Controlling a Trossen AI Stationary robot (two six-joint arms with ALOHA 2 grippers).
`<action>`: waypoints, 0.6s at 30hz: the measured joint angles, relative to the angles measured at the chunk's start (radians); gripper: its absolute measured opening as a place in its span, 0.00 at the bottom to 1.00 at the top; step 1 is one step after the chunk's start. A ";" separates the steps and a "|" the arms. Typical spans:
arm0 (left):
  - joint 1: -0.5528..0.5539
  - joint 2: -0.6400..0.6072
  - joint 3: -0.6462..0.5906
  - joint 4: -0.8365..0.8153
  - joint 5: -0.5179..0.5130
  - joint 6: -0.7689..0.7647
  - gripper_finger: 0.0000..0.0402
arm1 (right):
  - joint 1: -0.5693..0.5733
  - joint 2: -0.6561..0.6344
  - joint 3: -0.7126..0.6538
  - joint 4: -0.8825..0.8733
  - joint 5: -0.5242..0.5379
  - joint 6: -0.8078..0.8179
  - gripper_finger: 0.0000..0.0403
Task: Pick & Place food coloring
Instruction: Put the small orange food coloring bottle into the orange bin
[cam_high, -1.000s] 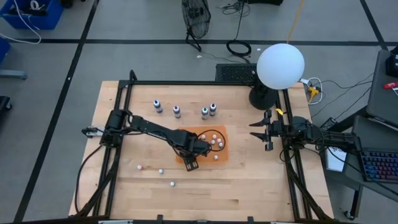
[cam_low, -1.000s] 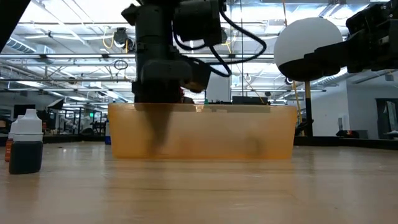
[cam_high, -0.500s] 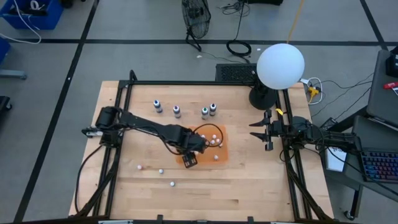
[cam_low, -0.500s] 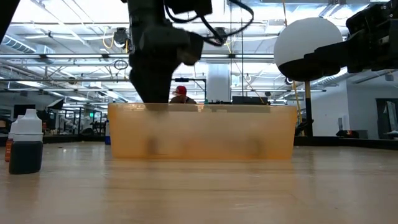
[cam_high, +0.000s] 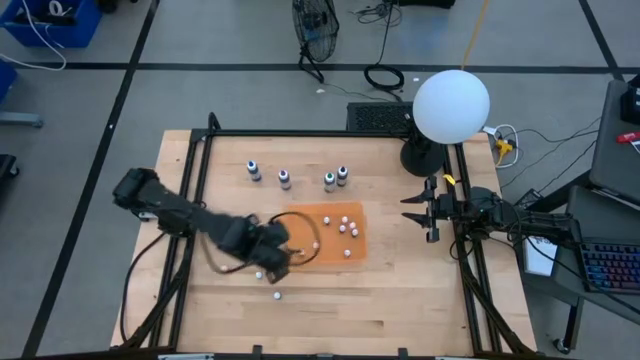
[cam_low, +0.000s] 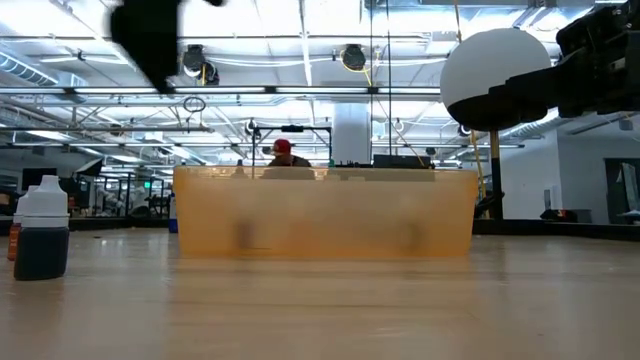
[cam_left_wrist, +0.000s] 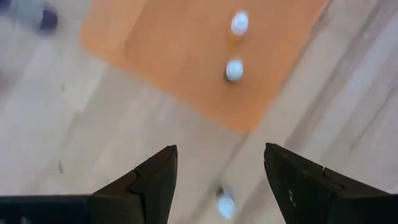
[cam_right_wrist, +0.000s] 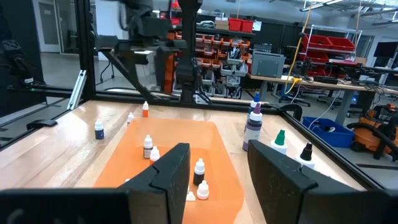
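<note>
Far beyond the left gripper, whose jaws stand apart and empty, four upright food coloring bottles wait.

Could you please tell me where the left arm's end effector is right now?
In the high view, the left end effector hovers open over bare wood just off the near-left corner of the shallow orange plastic tray, close to small white-capped bottles standing on the wooden table.

food coloring behind tray, small bottles in tray
</note>
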 joint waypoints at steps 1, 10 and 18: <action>-0.025 -0.017 -0.023 -0.003 -0.005 -0.060 0.60 | 0.000 0.000 0.000 0.000 0.000 0.000 0.38; -0.243 -0.202 -0.370 0.028 0.043 -0.702 0.60 | 0.000 0.000 0.000 0.002 0.000 0.000 0.38; -0.310 -0.255 -0.568 0.135 0.084 -0.960 0.60 | 0.000 0.000 0.000 0.003 0.000 0.000 0.38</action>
